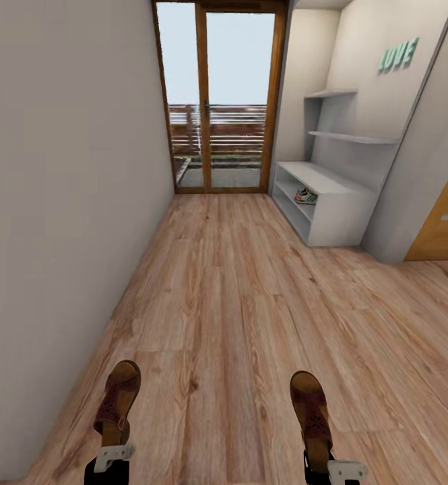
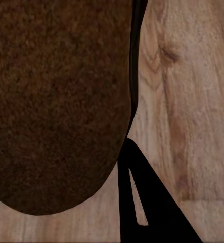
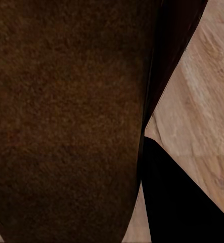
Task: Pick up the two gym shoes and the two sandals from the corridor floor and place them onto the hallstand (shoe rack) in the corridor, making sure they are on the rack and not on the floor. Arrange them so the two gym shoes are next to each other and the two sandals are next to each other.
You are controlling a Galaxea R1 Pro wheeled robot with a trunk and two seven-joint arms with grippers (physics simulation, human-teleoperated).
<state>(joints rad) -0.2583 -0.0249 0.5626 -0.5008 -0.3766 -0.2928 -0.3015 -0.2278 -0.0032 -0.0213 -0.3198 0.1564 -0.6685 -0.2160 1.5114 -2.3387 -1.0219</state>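
My left gripper (image 1: 109,458) grips one sandal (image 1: 118,403) at the lower left, my right gripper (image 1: 331,468) grips the other sandal (image 1: 311,412) at the lower right, above the wood floor (image 1: 230,303), and a gym shoe (image 1: 306,196) sits inside the hallstand (image 1: 338,215) at the upper right.

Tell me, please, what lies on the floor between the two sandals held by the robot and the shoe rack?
Nothing: in the head view, bare wood-plank floor runs from the left sandal and right sandal to the hallstand.
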